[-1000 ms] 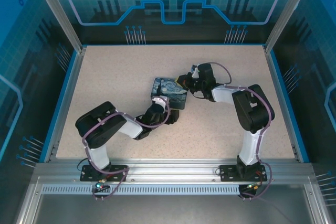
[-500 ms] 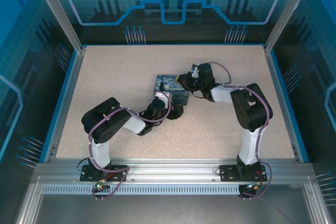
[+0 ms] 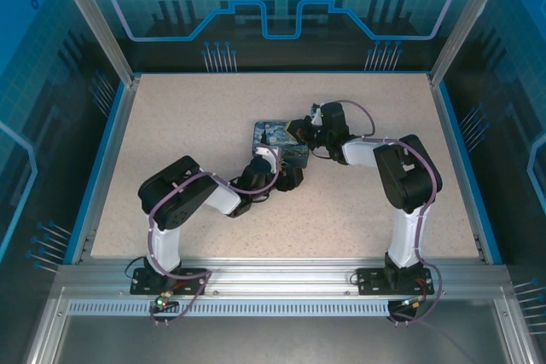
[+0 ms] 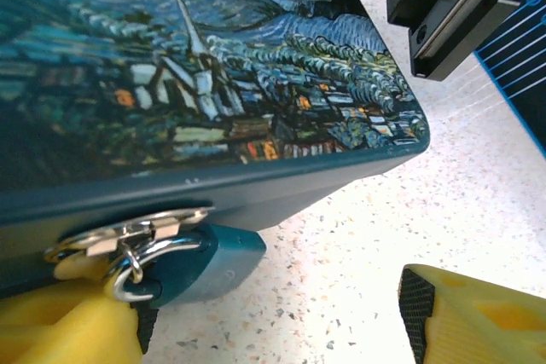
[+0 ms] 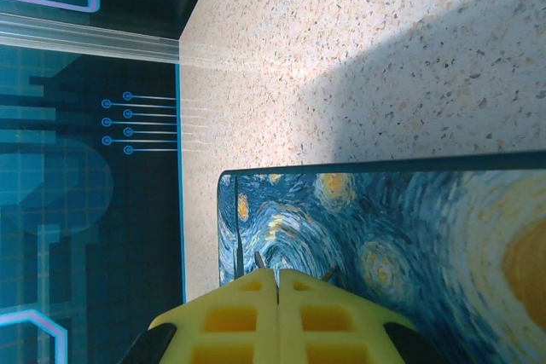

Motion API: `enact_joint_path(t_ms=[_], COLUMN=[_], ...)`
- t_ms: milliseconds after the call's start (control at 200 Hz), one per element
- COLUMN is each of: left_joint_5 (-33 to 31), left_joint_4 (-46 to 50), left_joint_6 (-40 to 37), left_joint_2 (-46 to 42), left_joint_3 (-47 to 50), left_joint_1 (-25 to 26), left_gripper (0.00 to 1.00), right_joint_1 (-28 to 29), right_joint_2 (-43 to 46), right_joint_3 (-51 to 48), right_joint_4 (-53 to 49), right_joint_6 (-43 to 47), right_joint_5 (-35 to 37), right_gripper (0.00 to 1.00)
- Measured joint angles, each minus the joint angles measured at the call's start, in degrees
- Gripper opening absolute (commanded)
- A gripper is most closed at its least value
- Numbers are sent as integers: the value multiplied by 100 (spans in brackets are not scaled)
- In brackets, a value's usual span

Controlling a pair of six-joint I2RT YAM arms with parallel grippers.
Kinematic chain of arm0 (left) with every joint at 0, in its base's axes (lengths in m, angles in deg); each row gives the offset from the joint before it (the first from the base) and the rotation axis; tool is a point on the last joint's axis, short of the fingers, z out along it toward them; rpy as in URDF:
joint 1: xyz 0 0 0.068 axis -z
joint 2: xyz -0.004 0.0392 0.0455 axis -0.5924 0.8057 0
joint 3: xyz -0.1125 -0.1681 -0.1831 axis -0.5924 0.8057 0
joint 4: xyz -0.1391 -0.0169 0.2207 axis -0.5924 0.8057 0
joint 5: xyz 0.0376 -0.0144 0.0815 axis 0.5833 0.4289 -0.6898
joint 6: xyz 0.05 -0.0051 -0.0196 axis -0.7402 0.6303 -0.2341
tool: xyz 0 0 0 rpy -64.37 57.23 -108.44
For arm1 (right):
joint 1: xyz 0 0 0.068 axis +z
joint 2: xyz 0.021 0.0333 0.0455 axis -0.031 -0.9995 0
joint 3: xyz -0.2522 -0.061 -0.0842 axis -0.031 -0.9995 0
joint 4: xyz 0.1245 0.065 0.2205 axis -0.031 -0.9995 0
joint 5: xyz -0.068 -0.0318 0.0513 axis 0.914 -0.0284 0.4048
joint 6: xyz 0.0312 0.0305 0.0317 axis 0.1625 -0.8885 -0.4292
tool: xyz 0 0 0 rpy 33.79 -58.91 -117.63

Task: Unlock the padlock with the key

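The teal padlock (image 4: 203, 265) hangs by its silver shackle from the hasp (image 4: 128, 234) on the front of the dark blue swirl-painted box (image 3: 279, 142). My left gripper (image 4: 273, 317) is open, low on the table at the box's near side (image 3: 287, 178). The padlock touches its left yellow finger (image 4: 64, 330), and the right finger (image 4: 478, 317) stands well apart. My right gripper (image 5: 277, 274) is shut above the box lid (image 5: 401, 245), at the box's far right corner (image 3: 301, 131). A thin grey sliver, the key (image 5: 258, 259), pokes out at its tips.
The speckled tabletop (image 3: 188, 117) is ringed by a blue rim and clear walls (image 3: 111, 125). The right arm's black wrist (image 4: 444, 14) hangs just past the box's far corner, close to my left arm.
My left arm has reached further right along the box's near side, and its jaws have narrowed a little. The right gripper has stayed shut over the box.
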Motion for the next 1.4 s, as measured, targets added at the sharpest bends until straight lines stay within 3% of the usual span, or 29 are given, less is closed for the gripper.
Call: enact_joint_path(t_ms=[275,915,1401], left_joint_5=[92,-501,-1150], left_joint_4=[-717,-1257,-1517], left_joint_6=[669,1464,1797], left_joint_2=[190,540,750], left_joint_3=[131,166,151], left_joint_1=[-79,-42,98], left_gripper=[72,44,33], right_joint_1=[0,0,0], right_joint_2=[0,-2,-22], right_joint_3=[0,-2,-2], right_joint_4=[0,17,50], right_joint_6=[0,-2,-2], right_joint_5=[0,7,4], right_gripper=[0,0,0])
